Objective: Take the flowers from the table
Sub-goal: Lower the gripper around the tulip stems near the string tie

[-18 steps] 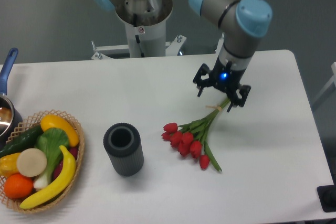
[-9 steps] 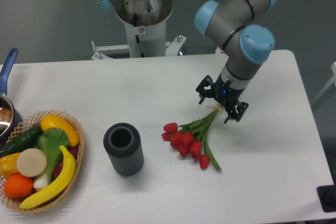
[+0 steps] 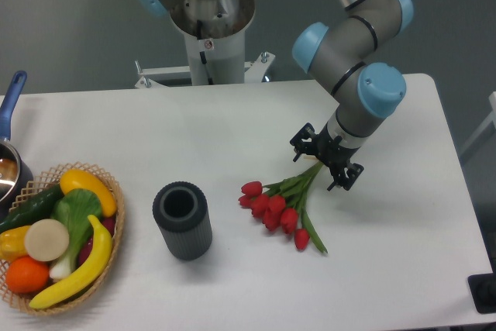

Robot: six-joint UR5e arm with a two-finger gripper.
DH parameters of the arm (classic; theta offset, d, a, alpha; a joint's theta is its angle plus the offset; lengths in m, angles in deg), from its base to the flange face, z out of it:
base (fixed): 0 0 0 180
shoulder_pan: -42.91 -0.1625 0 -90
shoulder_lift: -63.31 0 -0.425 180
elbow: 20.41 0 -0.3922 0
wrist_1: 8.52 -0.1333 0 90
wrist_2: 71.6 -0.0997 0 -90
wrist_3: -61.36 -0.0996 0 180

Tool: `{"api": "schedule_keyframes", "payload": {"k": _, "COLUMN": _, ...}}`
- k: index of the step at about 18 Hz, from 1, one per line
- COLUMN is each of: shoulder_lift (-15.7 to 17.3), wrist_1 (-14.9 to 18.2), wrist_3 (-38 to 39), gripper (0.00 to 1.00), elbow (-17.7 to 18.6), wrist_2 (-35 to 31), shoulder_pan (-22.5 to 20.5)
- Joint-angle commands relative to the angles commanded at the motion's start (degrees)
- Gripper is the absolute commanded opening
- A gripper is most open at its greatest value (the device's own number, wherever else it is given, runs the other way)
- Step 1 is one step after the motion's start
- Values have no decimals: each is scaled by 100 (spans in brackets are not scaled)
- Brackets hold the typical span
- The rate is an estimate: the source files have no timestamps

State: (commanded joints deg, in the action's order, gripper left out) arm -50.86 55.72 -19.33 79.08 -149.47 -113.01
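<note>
While the flowers [image 3: 280, 205] lie flat on the table [image 3: 232, 129], nothing's lifted yet. Your tool [image 3: 326, 162] sits low over the stem ends, fingers spread either side, not pinching. Closing and lifting remain. Open room right; dark cylinder [image 3: 182, 220] and basket [image 3: 116, 215] well left.

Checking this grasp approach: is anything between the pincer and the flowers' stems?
Nothing visible. The open pincer sits right over the stem end of the flowers, fingers either side. The dark cylinder and basket stand well off to the side.
</note>
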Motion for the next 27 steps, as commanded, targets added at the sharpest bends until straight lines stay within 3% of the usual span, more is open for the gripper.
{"api": "schedule_keyframes", "payload": {"k": 6, "shoulder_lift": -176, "wrist_1": -26, "wrist_3": 465, "gripper": 100, "elbow": 35, "wrist_2": -26, "shoulder_pan": 123}}
{"api": "schedule_keyframes", "payload": {"k": 27, "shoulder_lift": -343, "wrist_1": -237, "wrist_3": 545, "gripper": 100, "elbow": 97, "wrist_2": -62, "shoulder_pan": 290}}
